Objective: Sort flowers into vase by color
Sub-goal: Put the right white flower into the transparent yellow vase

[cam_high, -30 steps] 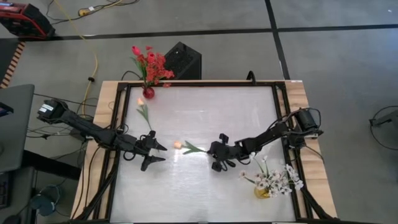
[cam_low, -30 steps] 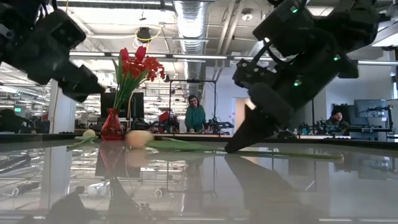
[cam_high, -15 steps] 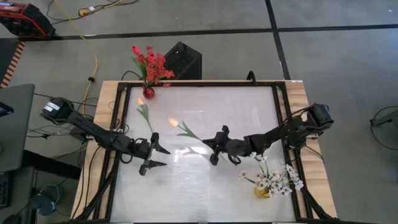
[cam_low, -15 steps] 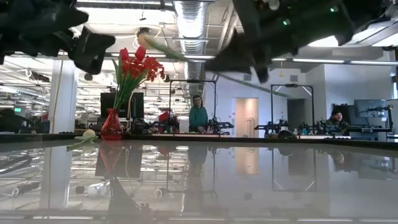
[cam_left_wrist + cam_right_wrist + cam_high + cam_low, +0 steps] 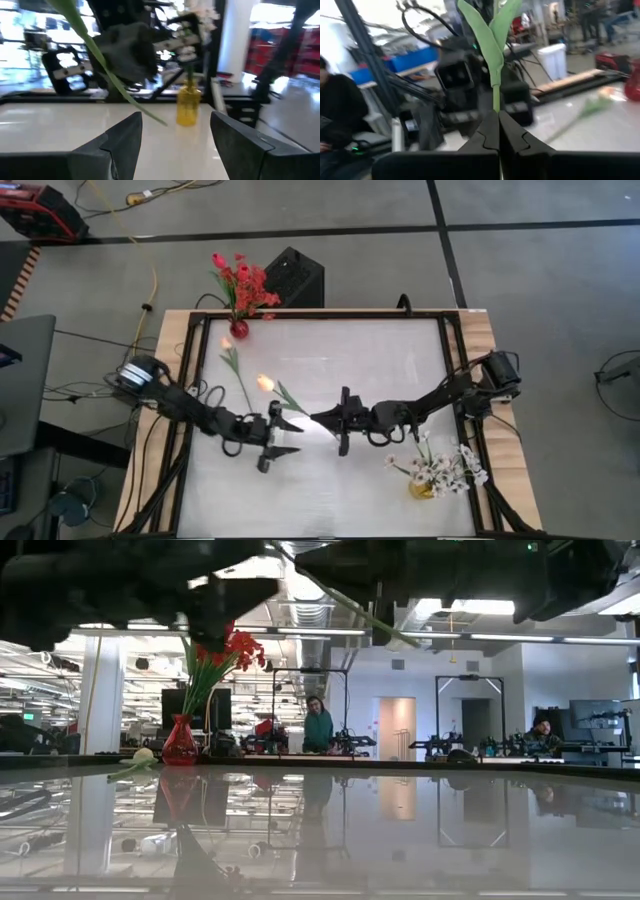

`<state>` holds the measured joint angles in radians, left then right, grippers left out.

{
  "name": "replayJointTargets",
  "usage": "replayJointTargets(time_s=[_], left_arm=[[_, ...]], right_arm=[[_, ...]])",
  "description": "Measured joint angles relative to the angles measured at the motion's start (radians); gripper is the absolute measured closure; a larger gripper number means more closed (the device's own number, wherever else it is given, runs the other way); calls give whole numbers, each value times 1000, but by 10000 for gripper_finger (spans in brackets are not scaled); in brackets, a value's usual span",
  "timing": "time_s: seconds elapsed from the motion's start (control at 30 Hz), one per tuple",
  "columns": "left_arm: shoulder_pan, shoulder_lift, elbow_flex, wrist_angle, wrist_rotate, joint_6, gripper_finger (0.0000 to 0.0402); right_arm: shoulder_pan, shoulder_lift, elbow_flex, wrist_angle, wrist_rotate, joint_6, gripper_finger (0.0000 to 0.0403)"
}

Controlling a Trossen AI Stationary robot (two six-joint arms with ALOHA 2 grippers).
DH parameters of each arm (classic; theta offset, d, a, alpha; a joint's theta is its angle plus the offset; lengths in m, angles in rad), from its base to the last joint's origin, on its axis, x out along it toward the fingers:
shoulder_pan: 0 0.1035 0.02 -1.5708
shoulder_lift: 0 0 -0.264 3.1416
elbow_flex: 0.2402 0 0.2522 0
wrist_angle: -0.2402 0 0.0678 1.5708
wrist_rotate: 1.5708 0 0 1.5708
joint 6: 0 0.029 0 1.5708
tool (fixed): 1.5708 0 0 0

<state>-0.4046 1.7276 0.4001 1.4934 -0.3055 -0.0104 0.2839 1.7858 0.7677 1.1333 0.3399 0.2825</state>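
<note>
My right gripper (image 5: 336, 420) is above the table's middle, shut on a pale orange tulip (image 5: 265, 383), whose green stem and leaves (image 5: 490, 35) show in the right wrist view. My left gripper (image 5: 292, 435) hangs open just to the left of it and a little nearer. Its fingers (image 5: 125, 135) stand below the stem (image 5: 100, 60) without touching it. A second orange tulip (image 5: 232, 360) lies flat on the table at far left. The red vase (image 5: 238, 328) holds red blooms (image 5: 220, 650). The yellow vase (image 5: 420, 488) holds white sprigs (image 5: 445, 470). My right gripper pinches the tulip's stem just below the leaves (image 5: 496, 107) between the two fingertips. The fingers come roughly level from the table's right. The stem runs on past the fingertips toward the far left, and the tulip is lifted clear of the table.
The red vase stands at the table's far left corner and the yellow vase near the right near corner. The table's wooden rim (image 5: 480, 330) and dark frame run around the white top. People sit in the room behind (image 5: 319, 725).
The right gripper has lifted the orange tulip from the table and carried it up and a little toward the left; the tulip lay flat before and is now clear. The left gripper has moved right, toward the right gripper and the stem.
</note>
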Motion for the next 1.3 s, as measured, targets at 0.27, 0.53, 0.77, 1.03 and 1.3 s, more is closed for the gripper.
replayJointTargets(time_s=[0.27,0.53,0.77,1.03,1.3], left_arm=[[3,118,130,16,-158,-7,178],[2,125,176,19,-48,-49,178],[3,125,249,-69,-74,-61,178],[3,125,301,-181,-103,-78,228],[1,125,303,-189,-122,-60,390]], right_arm=[[46,18,3,30,-2,-7,387],[98,18,3,47,-2,-93,387],[102,18,3,67,-2,-133,386],[108,18,3,67,-2,-160,385],[116,17,3,58,-2,-160,370]])
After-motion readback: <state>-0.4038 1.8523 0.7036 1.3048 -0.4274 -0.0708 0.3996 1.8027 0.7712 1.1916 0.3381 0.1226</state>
